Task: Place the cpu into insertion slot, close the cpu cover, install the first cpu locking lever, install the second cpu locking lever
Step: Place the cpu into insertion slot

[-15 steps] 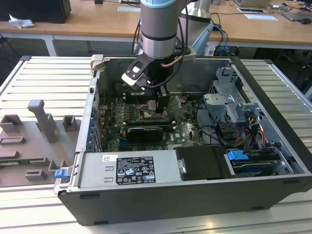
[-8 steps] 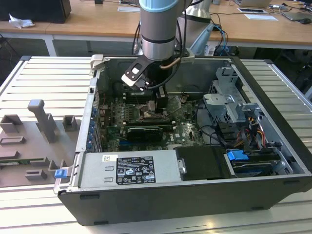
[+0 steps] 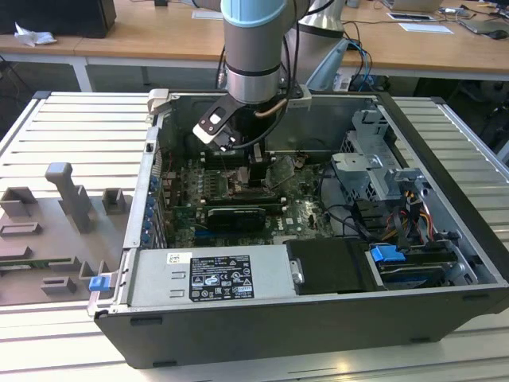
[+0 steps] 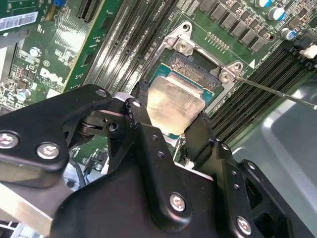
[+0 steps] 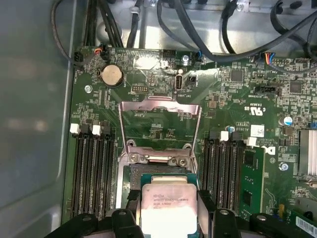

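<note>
arm [image 3: 253, 48] reaches down into an open computer case [image 3: 318, 338]. the case lies on a slatted table [image 3: 71, 119]. the jaws are low inside the case, over the green board [image 3: 306, 213].

jaws: closed on the cpu [image 4: 174, 105]. one black finger [image 4: 140, 111] presses one edge of the chip and a second finger presses the opposite edge. the chip is held flat, pale metal lid facing up. in the first wrist view the cpu [image 5: 167, 204] shows between the same two fingers, with print on its lid.

cpu position: over the slot [image 4: 194, 67], covering the part nearest the jaws. the dark contact field and the silvery rim show past the chip's far edge. i cannot tell whether the chip is seated or held just above the slot.

cover [image 5: 159, 105]: swung open, off the slot [image 5: 132, 182]. it is hinged at the slot edge farthest from the jaws, and green board shows through its window. cover not yet closed.

lever [image 4: 277, 92]: a thin metal rod runs out from one corner of the slot, not latched over the cover.

surroundings: long black memory slots [image 5: 91, 171] flank the slot on both sides. a coin cell [image 5: 111, 75] sits on the board beyond the cover. grey fixtures [image 3: 67, 195] stand on the table at the exterior view's left, right beside the case.
</note>
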Robot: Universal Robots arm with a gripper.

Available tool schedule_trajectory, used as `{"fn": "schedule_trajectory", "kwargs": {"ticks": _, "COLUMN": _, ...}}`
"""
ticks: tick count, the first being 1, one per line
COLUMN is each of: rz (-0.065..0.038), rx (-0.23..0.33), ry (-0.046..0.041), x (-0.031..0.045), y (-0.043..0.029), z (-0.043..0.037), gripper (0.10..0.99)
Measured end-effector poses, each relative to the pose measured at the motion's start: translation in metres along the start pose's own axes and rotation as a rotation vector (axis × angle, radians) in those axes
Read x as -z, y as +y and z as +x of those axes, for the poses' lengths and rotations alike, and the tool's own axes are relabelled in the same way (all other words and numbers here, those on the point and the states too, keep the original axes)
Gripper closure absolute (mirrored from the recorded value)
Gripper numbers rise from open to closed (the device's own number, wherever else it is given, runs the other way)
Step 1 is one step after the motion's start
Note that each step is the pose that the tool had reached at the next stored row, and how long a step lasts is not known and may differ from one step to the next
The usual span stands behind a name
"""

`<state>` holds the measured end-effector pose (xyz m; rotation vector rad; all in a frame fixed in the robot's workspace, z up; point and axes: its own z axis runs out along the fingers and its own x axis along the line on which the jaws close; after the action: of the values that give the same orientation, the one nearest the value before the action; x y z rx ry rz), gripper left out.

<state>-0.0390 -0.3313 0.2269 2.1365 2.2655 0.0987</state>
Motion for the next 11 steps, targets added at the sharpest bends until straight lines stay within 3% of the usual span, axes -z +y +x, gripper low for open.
{"fn": "schedule_trajectory", "kwargs": {"ticks": 7, "rz": -0.002, "rx": -0.067, "ry": -0.0042, "x": -0.0018, "y": -0.0003, "z": 0.0001, "gripper": 0.545}}
{"fn": "schedule_trajectory", "kwargs": {"ticks": 11, "rz": -0.001, "rx": -0.067, "ry": -0.0038, "x": -0.0027, "y": -0.0003, "z": 0.0006, "gripper": 0.545}}
